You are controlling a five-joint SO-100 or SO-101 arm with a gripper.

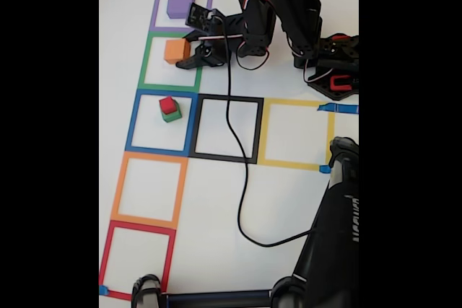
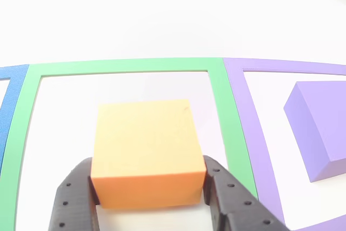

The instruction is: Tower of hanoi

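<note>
The orange block (image 1: pixel 175 50) (image 2: pixel 145 150) sits inside the green tape square (image 1: pixel 146 63) (image 2: pixel 124 66). My gripper (image 1: pixel 186 50) (image 2: pixel 148 179) reaches in from the right in the fixed view, its two black fingers (image 2: pixel 75 193) pressed against the block's upper and lower sides. The purple block (image 1: pixel 180 3) (image 2: pixel 319 128) rests in the purple tape square (image 1: pixel 155 5) just beyond. In the blue tape square (image 1: pixel 133 120), the small red block (image 1: pixel 167 104) is stacked on the green block (image 1: pixel 172 115).
Black (image 1: pixel 258 131), yellow (image 1: pixel 296 102), orange (image 1: pixel 119 185) and red (image 1: pixel 137 227) tape squares lie on the white table with nothing inside. A black cable (image 1: pixel 242 192) runs from the arm across the black square. A black stand (image 1: pixel 339 236) fills the lower right.
</note>
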